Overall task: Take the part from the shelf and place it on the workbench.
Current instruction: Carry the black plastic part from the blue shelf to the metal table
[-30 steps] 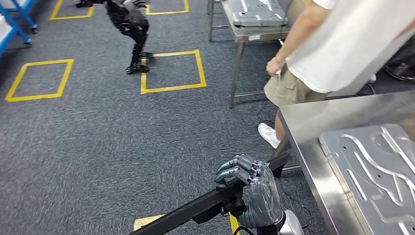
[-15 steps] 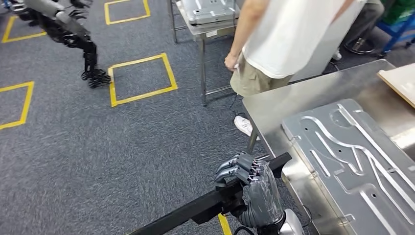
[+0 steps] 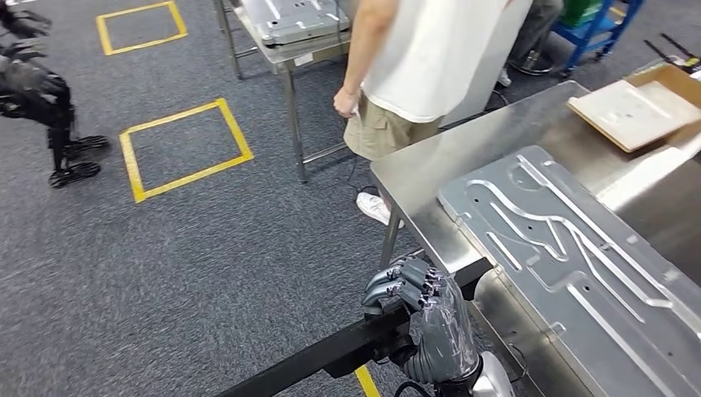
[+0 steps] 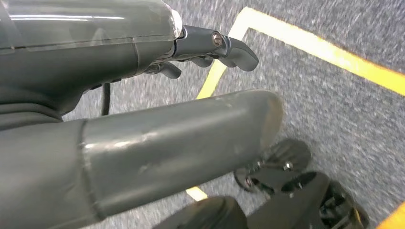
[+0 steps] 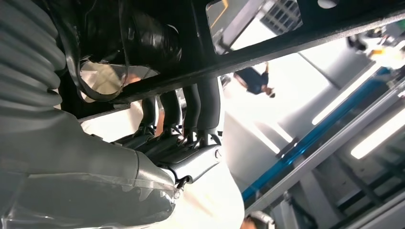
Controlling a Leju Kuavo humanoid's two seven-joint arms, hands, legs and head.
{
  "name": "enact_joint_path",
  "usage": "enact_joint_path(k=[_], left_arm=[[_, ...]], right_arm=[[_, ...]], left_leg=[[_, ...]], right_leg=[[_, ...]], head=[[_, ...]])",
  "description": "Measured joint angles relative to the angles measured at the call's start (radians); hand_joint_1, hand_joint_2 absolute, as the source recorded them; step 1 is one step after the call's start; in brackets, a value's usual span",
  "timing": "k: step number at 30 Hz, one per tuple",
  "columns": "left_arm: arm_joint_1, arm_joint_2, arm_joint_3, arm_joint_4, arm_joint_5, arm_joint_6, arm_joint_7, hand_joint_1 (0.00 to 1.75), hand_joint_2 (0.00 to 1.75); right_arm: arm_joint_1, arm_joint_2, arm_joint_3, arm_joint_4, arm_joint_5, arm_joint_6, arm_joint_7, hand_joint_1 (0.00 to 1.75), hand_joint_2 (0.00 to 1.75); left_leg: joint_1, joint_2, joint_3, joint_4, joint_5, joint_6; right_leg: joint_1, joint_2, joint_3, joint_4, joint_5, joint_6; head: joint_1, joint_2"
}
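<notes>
Workbench point(image 3: 422, 178) beside person point(image 3: 430, 58)

Dark grey carpet point(image 3: 207, 273) marked with yellow taped squares point(image 3: 183, 149) covers the workshop floor. A stainless steel table point(image 3: 285, 50) stands at the back, near a person in a white shirt point(image 3: 430, 58). A blue frame point(image 3: 599, 29) sits far right.

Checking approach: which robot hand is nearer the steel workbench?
Right. The right robot hand, gripping the black part, is beside the steel workbench; the left robot hand hangs over carpet.
</notes>
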Motion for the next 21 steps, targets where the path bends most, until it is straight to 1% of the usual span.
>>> enact_joint_path(k=[1,2,3,4,5,6,7,8,9,10,11,12,13,14,15,16,17,18,19,20,21], left_arm=[[0.000,0.000,0.000,0.000,0.000,0.000,0.000,0.00,0.00],[0.001,0.000,0.000,0.000,0.000,0.000,0.000,0.00,0.00],[0.000,0.000,0.000,0.000,0.000,0.000,0.000,0.00,0.00],[0.000,0.000,0.000,0.000,0.000,0.000,0.000,0.00,0.00],[0.000,0.000,0.000,0.000,-0.001,0.000,0.000,0.00,0.00],[0.000,0.000,0.000,0.000,-0.001,0.000,0.000,0.00,0.00],[-0.001,0.000,0.000,0.000,-0.001,0.000,0.000,0.00,0.00],[-0.001,0.000,0.000,0.000,-0.001,0.000,0.000,0.00,0.00],[-0.002,0.000,0.000,0.000,-0.001,0.000,0.000,0.00,0.00],[-0.002,0.000,0.000,0.000,-0.001,0.000,0.000,0.00,0.00],[-0.003,0.000,0.000,0.000,-0.001,0.001,0.000,0.00,0.00],[-0.004,0.000,0.000,0.000,-0.001,0.001,-0.001,0.00,0.00],[-0.004,0.000,0.000,0.000,-0.001,0.000,-0.002,0.00,0.00],[-0.004,0.000,0.000,0.000,-0.001,0.000,-0.003,0.00,0.00],[-0.002,0.000,0.000,0.000,-0.001,0.000,-0.004,0.00,0.00],[0.001,0.000,0.000,0.000,-0.001,0.000,-0.005,0.00,0.00],[0.004,0.001,0.000,0.000,-0.001,-0.001,-0.006,0.00,0.00],[0.007,0.002,0.000,0.000,-0.001,-0.001,-0.007,0.00,0.00],[0.008,0.004,0.000,0.000,-0.001,-0.001,-0.009,0.00,0.00],[0.008,0.006,0.000,0.000,-0.001,-0.001,-0.012,0.00,0.00],[0.009,0.009,0.000,0.000,0.000,-0.001,-0.015,0.00,0.00]], right_arm=[[0.000,0.000,0.000,0.000,0.000,0.000,-0.001,1.75,1.75],[0.000,0.000,-0.001,0.000,0.000,0.000,-0.001,1.75,1.75],[0.000,0.000,-0.001,0.000,0.000,0.000,-0.001,1.75,1.75],[0.000,0.000,-0.001,0.000,0.000,0.000,-0.001,1.75,1.75],[-0.001,0.000,-0.001,0.000,0.000,0.000,-0.001,1.75,1.75],[-0.001,0.000,-0.001,0.000,0.000,-0.001,-0.001,1.75,1.75],[-0.002,0.000,-0.002,0.000,0.000,-0.001,-0.002,1.75,1.75],[-0.002,0.000,-0.002,-0.001,0.000,-0.001,-0.002,1.75,1.75],[-0.002,0.000,-0.003,-0.001,0.000,-0.002,-0.003,1.75,1.75],[-0.002,0.000,-0.004,-0.002,0.001,-0.002,-0.003,1.75,1.75],[-0.002,0.000,-0.005,-0.003,0.005,-0.003,-0.003,1.75,1.75],[-0.003,0.001,-0.006,-0.005,0.010,-0.004,-0.002,1.75,1.75],[-0.004,0.001,-0.007,-0.006,0.021,-0.007,0.000,1.75,1.75],[-0.006,0.001,-0.008,-0.007,0.034,-0.010,0.005,1.75,1.75],[-0.009,0.001,-0.010,-0.009,0.052,-0.014,0.012,1.75,1.75],[-0.011,0.001,-0.013,-0.010,0.072,-0.017,0.022,1.75,1.75],[-0.013,0.001,-0.018,-0.012,0.089,-0.020,0.033,1.75,1.75],[-0.017,0.001,-0.028,-0.013,0.108,-0.020,0.046,1.75,1.75],[-0.023,0.001,-0.044,-0.014,0.124,-0.019,0.063,1.75,1.75],[-0.031,0.001,-0.064,-0.016,0.139,-0.015,0.081,1.75,1.75],[-0.044,0.001,-0.090,-0.018,0.155,-0.007,0.101,1.75,1.75]], left_leg=[[-0.001,0.013,0.000,0.000,-0.002,0.000],[-0.001,0.026,0.002,0.001,-0.004,-0.001],[-0.001,0.038,0.004,0.001,-0.007,-0.003],[0.000,0.050,0.009,0.002,-0.011,-0.006],[0.000,0.060,0.014,0.003,-0.015,-0.011],[-0.002,0.070,0.018,0.006,-0.021,-0.018],[-0.005,0.078,0.022,0.008,-0.026,-0.024],[-0.007,0.086,0.025,0.010,-0.030,-0.030],[-0.008,0.094,0.027,0.010,-0.032,-0.035],[-0.007,0.102,0.030,0.009,-0.035,-0.040],[-0.004,0.097,0.032,0.013,-0.042,-0.045],[-0.002,0.079,0.028,0.029,-0.056,-0.050],[0.000,0.055,0.012,0.067,-0.082,-0.054],[0.002,0.028,-0.016,0.128,-0.115,-0.056],[0.002,0.013,-0.052,0.202,-0.149,-0.056],[0.002,0.006,-0.086,0.268,-0.171,-0.057],[0.002,0.004,-0.108,0.307,-0.175,-0.056],[0.001,0.003,-0.113,0.307,-0.158,-0.053],[0.001,-0.002,-0.099,0.265,-0.122,-0.050],[0.002,-0.014,-0.073,0.198,-0.079,-0.045],[0.002,-0.033,-0.046,0.127,-0.046,-0.040]], right_leg=[[-0.003,-0.006,-0.028,0.054,-0.017,0.004],[-0.007,-0.010,-0.042,0.078,-0.016,0.007],[-0.010,-0.014,-0.035,0.062,0.005,0.010],[-0.013,-0.024,-0.008,0.008,0.041,0.011],[-0.014,-0.045,0.030,-0.065,0.074,0.011],[-0.011,-0.064,0.063,-0.129,0.098,0.008],[-0.008,-0.077,0.085,-0.172,0.110,0.003],[-0.003,-0.083,0.092,-0.190,0.110,-0.003],[0.001,-0.073,0.091,-0.190,0.109,-0.009],[0.000,-0.061,0.091,-0.190,0.110,-0.015],[-0.002,-0.051,0.091,-0.192,0.111,-0.021],[-0.004,-0.041,0.092,-0.195,0.112,-0.027],[-0.007,-0.032,0.094,-0.197,0.114,-0.033],[-0.008,-0.023,0.093,-0.198,0.115,-0.037],[-0.007,-0.013,0.093,-0.198,0.115,-0.040],[-0.006,0.000,0.092,-0.197,0.115,-0.042],[-0.004,0.013,0.092,-0.196,0.115,-0.042],[-0.004,0.026,0.093,-0.195,0.115,-0.043],[-0.003,0.040,0.094,-0.194,0.115,-0.042],[-0.003,0.053,0.094,-0.193,0.115,-0.042],[-0.001,0.065,0.094,-0.190,0.114,-0.039]], head=[[0.000,0.000],[0.000,0.000],[0.000,0.000],[0.000,0.000],[0.000,0.000],[0.000,0.000],[0.000,0.000],[0.000,0.000],[0.000,0.000],[0.000,0.000],[0.000,0.000],[0.000,0.000],[0.000,0.000],[0.000,0.000],[0.000,0.000],[0.000,0.000],[0.000,0.000],[0.000,0.000],[0.000,0.000],[0.000,0.000],[0.000,0.000]])
